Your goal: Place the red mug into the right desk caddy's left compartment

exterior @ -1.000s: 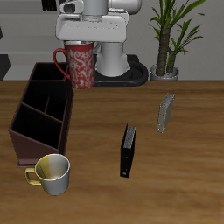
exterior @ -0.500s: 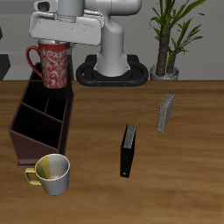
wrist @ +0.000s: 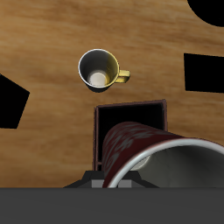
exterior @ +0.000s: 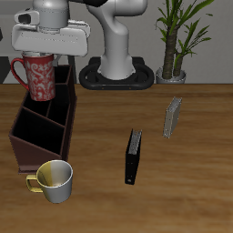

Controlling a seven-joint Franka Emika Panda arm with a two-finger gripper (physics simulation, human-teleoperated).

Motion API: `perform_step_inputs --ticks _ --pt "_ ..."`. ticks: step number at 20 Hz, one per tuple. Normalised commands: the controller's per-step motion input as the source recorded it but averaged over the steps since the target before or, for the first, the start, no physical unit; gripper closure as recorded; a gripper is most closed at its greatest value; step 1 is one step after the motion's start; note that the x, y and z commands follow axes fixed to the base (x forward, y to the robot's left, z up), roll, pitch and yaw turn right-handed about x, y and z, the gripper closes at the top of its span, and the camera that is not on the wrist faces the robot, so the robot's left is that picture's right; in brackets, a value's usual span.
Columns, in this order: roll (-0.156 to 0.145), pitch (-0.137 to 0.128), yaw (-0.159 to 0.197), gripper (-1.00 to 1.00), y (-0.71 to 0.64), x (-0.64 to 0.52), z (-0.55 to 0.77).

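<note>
The red mug [exterior: 38,78], dark red with pale speckles, hangs upright in my gripper [exterior: 42,56], which is shut on its rim. Its loop handle points away from the robot base. The mug is above the back end of the right desk caddy [exterior: 36,153], a dark maroon box with thin dividers, and does not touch it. In the wrist view the mug [wrist: 138,150] fills the near field with its white inside showing, and the caddy's rim [wrist: 129,107] lies beyond it. My fingertips show at the bottom there.
A yellowish-cream mug [exterior: 55,180] stands just in front of the caddy, also in the wrist view [wrist: 98,70]. A slim black book [exterior: 134,157] stands mid-table and a grey book [exterior: 172,116] farther back. A potted plant [exterior: 175,36] and the robot base [exterior: 118,71] are at the back.
My gripper has carried the red mug sideways from in front of the robot base to above the caddy's back end. Nothing else has moved.
</note>
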Motion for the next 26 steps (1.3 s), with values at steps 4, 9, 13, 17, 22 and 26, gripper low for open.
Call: perform_step_inputs --ticks 4,9,13,17,22,26 --pt "0.004 0.003 0.01 1.0 -0.13 0.05 -0.05" --pt "-0.023 0.002 -0.016 1.0 -0.3 0.15 0.0" --pt "-0.017 0.006 0.012 1.0 -0.12 0.12 -0.18" --pt "-0.049 0.021 -0.012 1.0 -0.07 0.1 -0.3" --pt "0.006 0.012 -0.026 1.0 0.1 0.06 -0.23" --pt "-0.028 0.001 -0.002 1.0 0.05 0.12 -0.23"
